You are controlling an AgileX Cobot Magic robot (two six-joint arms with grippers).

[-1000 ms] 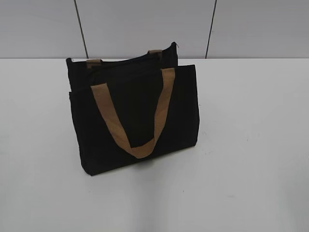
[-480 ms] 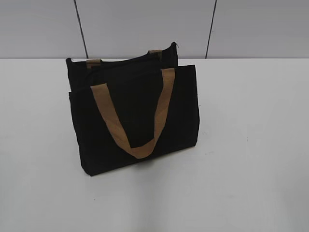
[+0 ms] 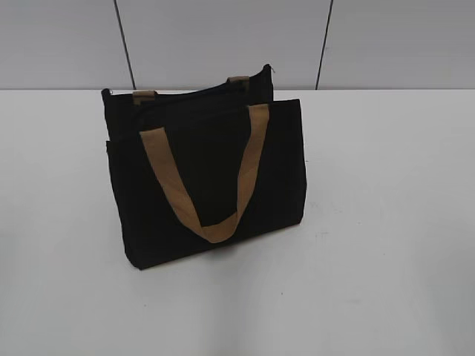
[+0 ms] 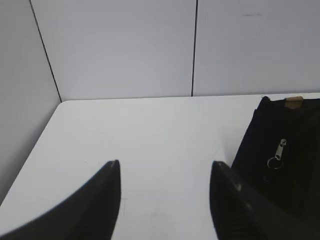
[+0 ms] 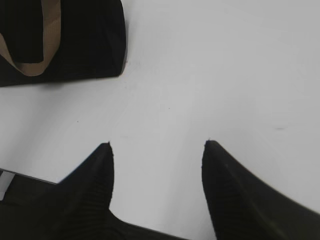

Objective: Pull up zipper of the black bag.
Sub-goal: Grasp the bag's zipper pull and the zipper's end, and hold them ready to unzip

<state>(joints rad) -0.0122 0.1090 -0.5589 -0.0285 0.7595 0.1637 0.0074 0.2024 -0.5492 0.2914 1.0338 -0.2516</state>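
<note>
Left end effector (image 4: 165,172) has smooth black tapered fingers; right end effector (image 5: 156,150) black, ribbed

We see a plain white worktop (image 3: 386,222) running back to a pale grey panelled wall (image 3: 223,41), its panels split by thin dark vertical seams (image 3: 125,44). Soft, even light leaves only faint shadows. A second grey wall (image 4: 20,100) closes the worktop's left corner.
</note>
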